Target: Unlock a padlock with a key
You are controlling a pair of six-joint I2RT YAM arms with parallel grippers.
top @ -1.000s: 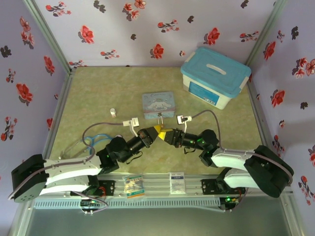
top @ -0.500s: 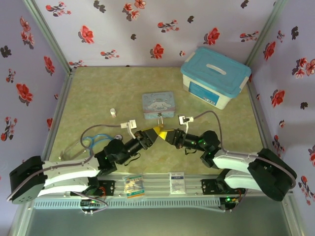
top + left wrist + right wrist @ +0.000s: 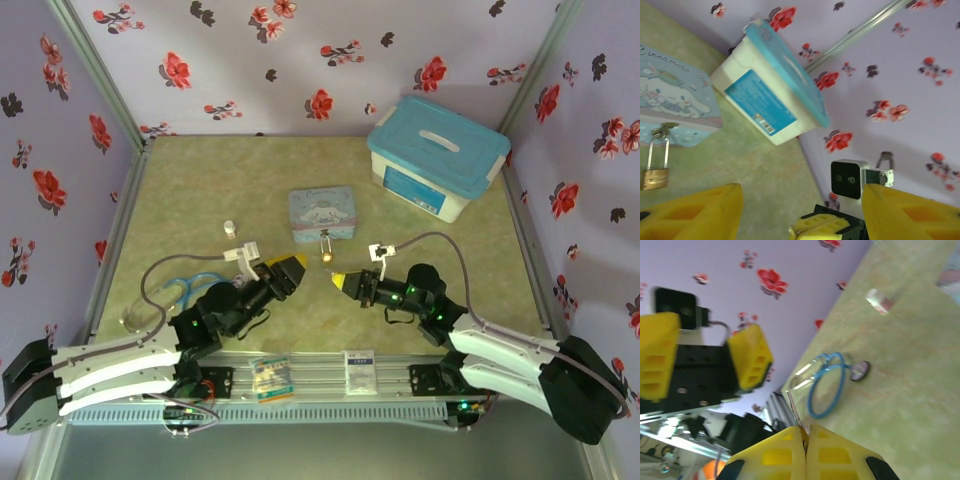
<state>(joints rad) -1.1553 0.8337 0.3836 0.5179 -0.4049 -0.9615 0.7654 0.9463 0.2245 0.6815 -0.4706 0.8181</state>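
The tiny brass-gold padlock with its thin silver shackle (image 3: 326,252) lies around the middle of the desk (image 3: 200,180), on the near side of the light-blue cartoon tin (image 3: 322,212). In the left wrist view its shackle appears hooked through the tin's clasp. Neither claw touches it.

The left claw (image 3: 288,267) has its yellow fingers spread apart and holds nothing. The right claw (image 3: 340,281) is pressed together on the slim dark-grey metal key (image 3: 793,410), which pokes out as a thin sliver from the very tips.

The main risk is that grip: with so little metal pinched, the key could twist or slip out the moment it meets the lock body. The padlock is also loose, so a push from the key would likely swing or slide it, perhaps dragging the tin along, unless the left claw pins it first. If the left fingers close on the shackle instead of the body, it could pivot. I cannot tell which way the keyhole faces — a wrong approach angle would miss it.
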